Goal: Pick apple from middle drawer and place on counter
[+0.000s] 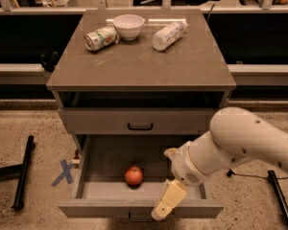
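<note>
The apple (133, 175) is small, round and red-orange. It lies on the grey floor of the open middle drawer (98, 190), left of centre. My gripper (164, 204) hangs over the drawer's front right part, to the right of the apple and nearer the front wall, not touching the apple. The white arm reaches in from the right. The counter (144, 61) is the cabinet's flat grey-brown top above.
On the counter's back part stand a white bowl (128, 26), a tipped can (101, 37) and a lying bottle (168, 35). The upper drawer front (140, 121) is closed. A blue X (64, 172) and a black bar (23, 171) are on the floor at left.
</note>
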`<state>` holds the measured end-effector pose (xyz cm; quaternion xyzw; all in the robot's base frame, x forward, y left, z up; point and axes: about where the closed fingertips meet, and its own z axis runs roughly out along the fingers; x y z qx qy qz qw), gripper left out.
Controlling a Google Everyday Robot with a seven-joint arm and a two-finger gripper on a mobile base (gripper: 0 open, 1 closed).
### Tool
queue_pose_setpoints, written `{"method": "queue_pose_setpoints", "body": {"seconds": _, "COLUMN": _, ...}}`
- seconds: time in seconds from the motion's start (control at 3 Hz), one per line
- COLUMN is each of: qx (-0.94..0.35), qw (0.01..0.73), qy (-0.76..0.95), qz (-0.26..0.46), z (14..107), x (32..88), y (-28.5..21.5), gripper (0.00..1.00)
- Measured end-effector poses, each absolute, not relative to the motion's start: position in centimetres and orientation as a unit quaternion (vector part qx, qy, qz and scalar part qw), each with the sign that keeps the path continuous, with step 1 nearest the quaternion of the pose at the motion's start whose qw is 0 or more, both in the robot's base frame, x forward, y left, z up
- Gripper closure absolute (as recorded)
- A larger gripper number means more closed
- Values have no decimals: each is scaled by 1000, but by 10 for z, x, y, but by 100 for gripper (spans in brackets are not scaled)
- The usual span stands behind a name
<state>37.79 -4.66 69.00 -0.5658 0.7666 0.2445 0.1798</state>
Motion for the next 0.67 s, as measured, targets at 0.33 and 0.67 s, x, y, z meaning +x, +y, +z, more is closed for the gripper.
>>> {"method": "queue_pose_setpoints", "body": {"seconds": 0.33, "qx": -537, "qw": 195, "qy": 772, "qz": 280, "z": 613, "x": 390, "y": -36, "gripper": 0}}
{"method": "queue_pose_setpoints", "body": {"seconds": 0.67, "qx": -537, "qw": 195, "qy": 772, "qz": 280, "z": 613, "x": 390, "y": -36, "gripper": 0}}
